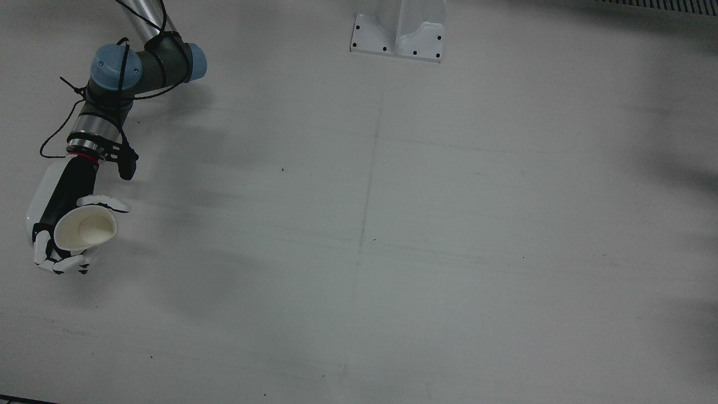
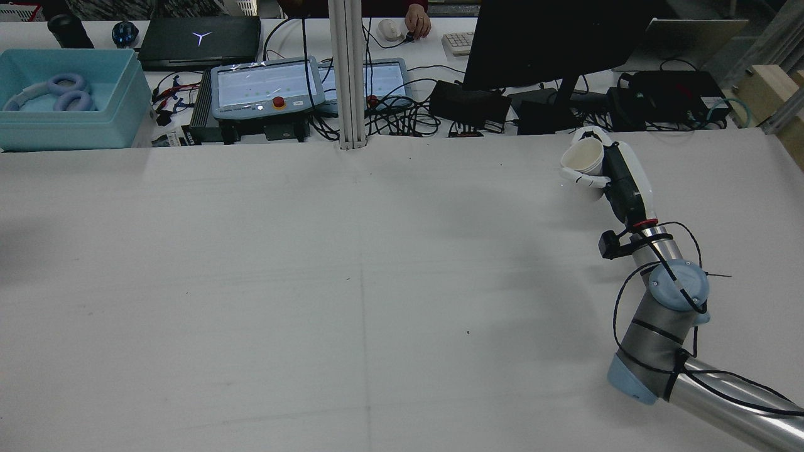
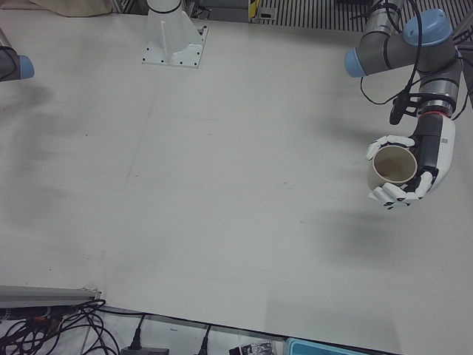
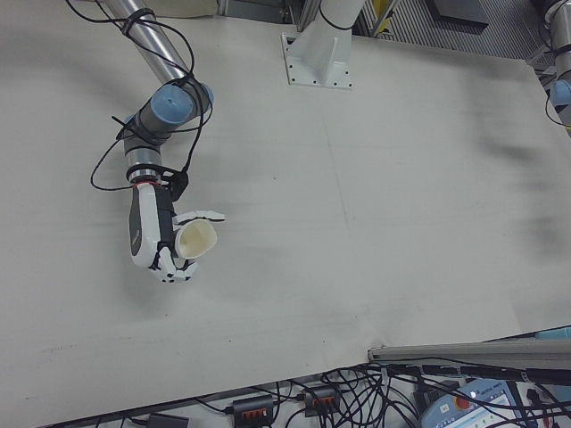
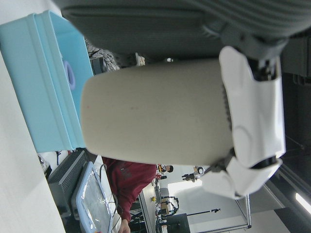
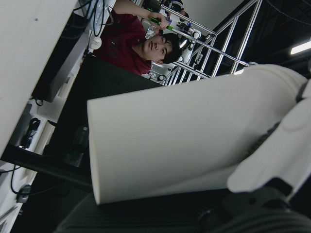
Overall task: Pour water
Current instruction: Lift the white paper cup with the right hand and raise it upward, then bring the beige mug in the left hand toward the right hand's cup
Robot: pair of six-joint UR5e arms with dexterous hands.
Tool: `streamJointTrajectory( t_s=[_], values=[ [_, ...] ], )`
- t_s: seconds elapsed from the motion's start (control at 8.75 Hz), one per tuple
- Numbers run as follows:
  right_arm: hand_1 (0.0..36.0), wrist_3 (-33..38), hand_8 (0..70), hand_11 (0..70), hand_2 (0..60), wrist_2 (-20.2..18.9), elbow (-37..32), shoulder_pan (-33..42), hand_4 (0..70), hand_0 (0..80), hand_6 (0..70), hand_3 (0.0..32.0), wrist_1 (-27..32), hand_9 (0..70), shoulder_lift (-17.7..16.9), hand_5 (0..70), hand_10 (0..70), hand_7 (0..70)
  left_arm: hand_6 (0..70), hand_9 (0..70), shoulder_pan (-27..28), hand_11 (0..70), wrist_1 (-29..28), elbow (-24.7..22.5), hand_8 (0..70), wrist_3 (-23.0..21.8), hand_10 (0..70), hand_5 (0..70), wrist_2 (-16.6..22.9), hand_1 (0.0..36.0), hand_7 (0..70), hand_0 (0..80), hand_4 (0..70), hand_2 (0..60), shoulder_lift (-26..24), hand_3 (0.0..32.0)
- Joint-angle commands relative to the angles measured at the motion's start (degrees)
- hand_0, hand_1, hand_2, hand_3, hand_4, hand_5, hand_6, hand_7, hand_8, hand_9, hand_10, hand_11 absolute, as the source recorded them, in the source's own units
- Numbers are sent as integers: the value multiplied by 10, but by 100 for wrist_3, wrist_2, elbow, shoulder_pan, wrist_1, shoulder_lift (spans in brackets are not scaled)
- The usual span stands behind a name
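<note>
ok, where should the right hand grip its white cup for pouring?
Mid-wall, from the side, as the right hand holds the white cup now. The wall is round and tapered, so fingers wrap it well, and a side grip leaves the open rim clear for pouring.

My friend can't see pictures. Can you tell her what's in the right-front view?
A robot arm reaches over a big pale table, and its right hand holds a white paper cup above the surface. The cup is tipped sideways so its open mouth shows, and it looks empty. A white pedestal stands at the far edge, and cables lie along the near edge.
</note>
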Motion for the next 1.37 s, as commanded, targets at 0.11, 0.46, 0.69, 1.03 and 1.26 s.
streamJointTrajectory(
  t_s=[0.11,0.46,0.69,1.03,1.26],
  values=[
    [53,-857,432,542,193,-84,1332,462,154,423,559,0,-370,552,166,666,385,700,304,359,659,369,882,-427,377,95,240,700,255,332,503,559,178,600,-778,0],
    [60,-1457,419,533,200,-409,1563,638,167,434,564,0,-388,536,737,684,378,700,297,358,1503,368,1851,-517,376,359,241,667,141,317,491,541,176,600,-2106,0],
    [81,-2095,408,526,223,-427,2000,638,189,456,576,0,-475,528,870,700,371,700,297,359,1943,368,2150,-517,376,446,241,671,-35,320,493,543,174,600,-2546,0],
    [92,-3296,386,510,227,-732,2448,620,189,463,568,0,-650,503,1168,700,357,700,299,360,2838,367,2581,-429,377,639,240,667,-456,314,491,536,173,600,-3372,0],
    [100,-3907,372,503,230,-734,2495,349,199,466,568,0,-652,490,1247,700,351,700,301,360,3252,367,2879,-367,378,727,241,675,-641,314,493,535,174,600,-3864,0]
  ],
)
